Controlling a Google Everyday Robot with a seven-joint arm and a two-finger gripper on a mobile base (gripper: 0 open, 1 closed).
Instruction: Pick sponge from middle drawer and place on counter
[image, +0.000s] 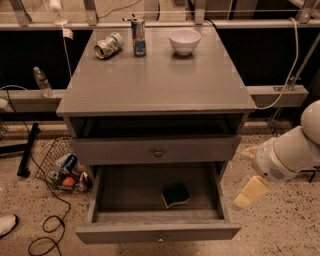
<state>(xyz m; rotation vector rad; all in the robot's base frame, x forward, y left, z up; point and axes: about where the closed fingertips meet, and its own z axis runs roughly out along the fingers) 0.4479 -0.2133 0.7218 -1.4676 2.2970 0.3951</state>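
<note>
The sponge (176, 195), dark green face up with a yellow edge, lies in the open middle drawer (157, 232), right of its centre near the front. The drawer is pulled out at the bottom of the cabinet. The grey counter (157, 80) tops the cabinet. My gripper (249, 193) hangs from the white arm (287, 152) to the right of the drawer, outside its right wall and a little above it. It holds nothing that I can see.
On the counter's far edge stand a white bowl (184, 40), an upright can (138, 36) and a can on its side (108, 45). A closed knobbed drawer front (157, 150) sits above the open drawer. A wire basket of clutter (62, 167) and cables lie on the floor at left.
</note>
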